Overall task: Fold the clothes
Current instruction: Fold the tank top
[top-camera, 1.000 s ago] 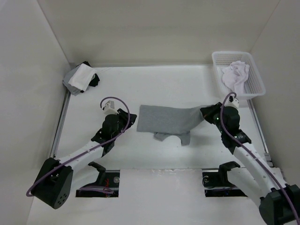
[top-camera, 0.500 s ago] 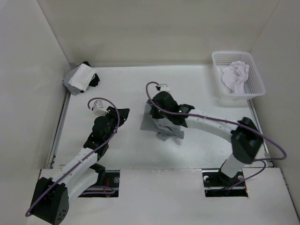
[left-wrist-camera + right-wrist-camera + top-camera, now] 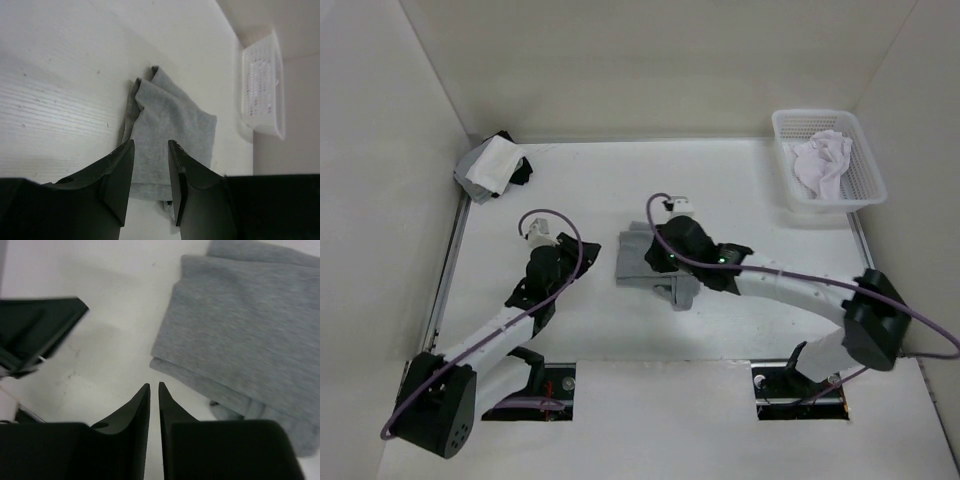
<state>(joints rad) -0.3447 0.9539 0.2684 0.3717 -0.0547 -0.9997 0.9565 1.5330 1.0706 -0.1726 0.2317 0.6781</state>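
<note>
T-shirt (image 3: 635, 262) is lying folded on the table (image 3: 570, 180). Left gripper (image 3: 150, 146) is hovering part-open, right gripper (image 3: 154, 387) barely parted, both holding nothing.

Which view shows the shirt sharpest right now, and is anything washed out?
Top external: even light, sharp, but the right arm covers part of the shirt. Left wrist: shirt crisp, left fingers dark silhouettes, basket nearly washed out. Right wrist: shirt slightly soft, right fingers black but fairly sharp.
</note>
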